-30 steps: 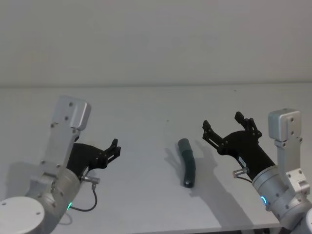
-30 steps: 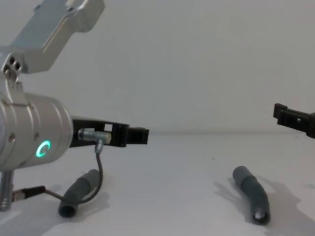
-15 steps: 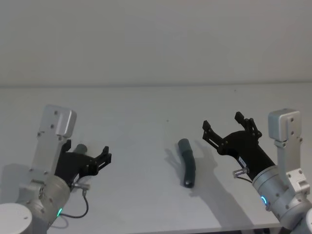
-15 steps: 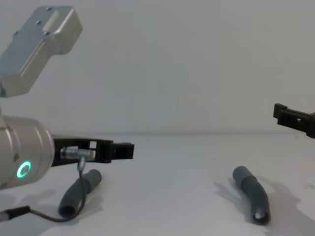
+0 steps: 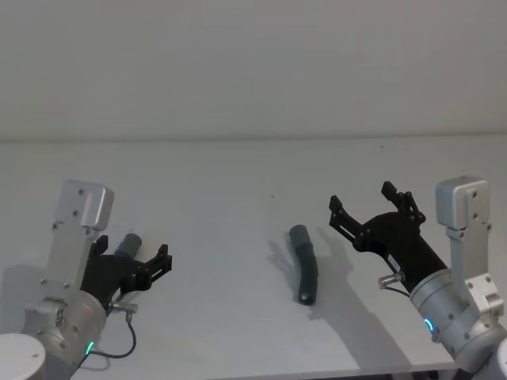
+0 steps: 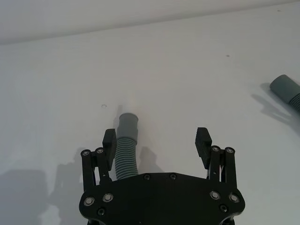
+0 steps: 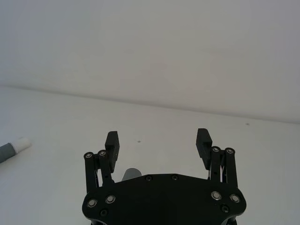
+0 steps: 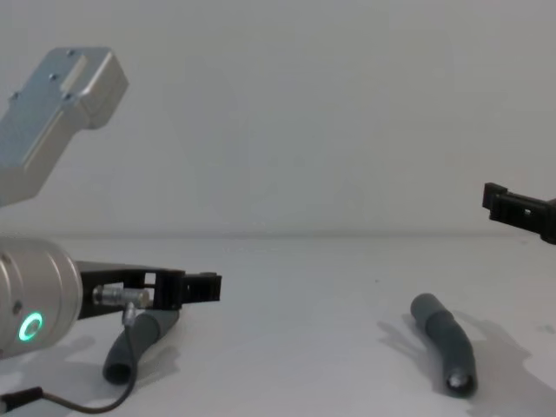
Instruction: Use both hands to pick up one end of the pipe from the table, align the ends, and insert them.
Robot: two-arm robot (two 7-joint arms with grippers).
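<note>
Two pipe pieces (image 5: 307, 273) (image 5: 127, 244) lie on one table (image 5: 238, 182); two pincers (image 6: 157, 138) (image 5: 361, 196) gape.

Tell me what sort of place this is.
Probably a robot test bench: bare table, plain wall, an open left end effector by the left hose, an open right end effector near the right hose.

A curved grey corrugated hose (image 5: 304, 273) lies on the white table (image 5: 238, 182), black right gripper (image 5: 362, 198) just right of it. Well left, a second hose (image 6: 125, 152) lies under the black left gripper (image 6: 156, 136).
</note>
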